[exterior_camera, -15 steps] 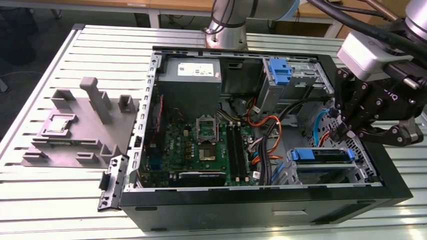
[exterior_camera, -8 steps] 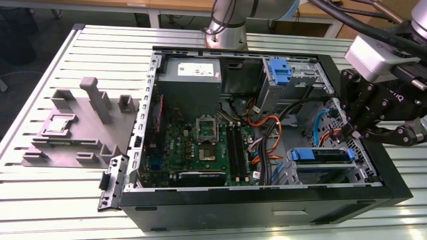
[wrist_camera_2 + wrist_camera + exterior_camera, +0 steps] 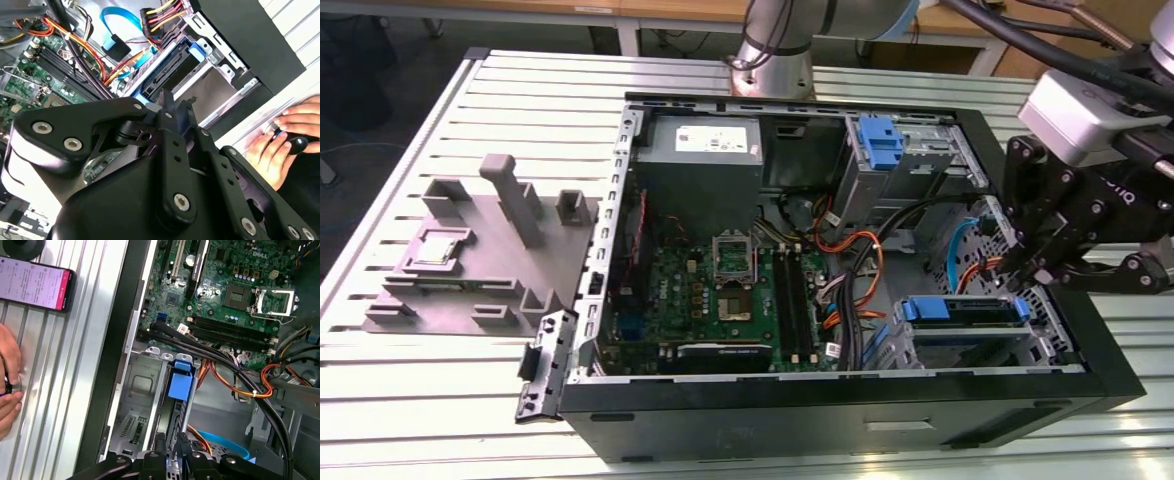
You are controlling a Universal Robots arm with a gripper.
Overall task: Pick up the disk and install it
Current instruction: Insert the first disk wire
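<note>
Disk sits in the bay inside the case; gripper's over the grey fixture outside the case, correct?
Not quite. The exterior view shows the gripper close above the disk itself, not over the fixture. The rest is right.

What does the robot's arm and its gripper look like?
The arm is a shiny silver-grey tube. A pale grey block sits at its wrist, with black cables running to it. The gripper is black, built from flat jointed metal links held by round silver bolts.
</note>
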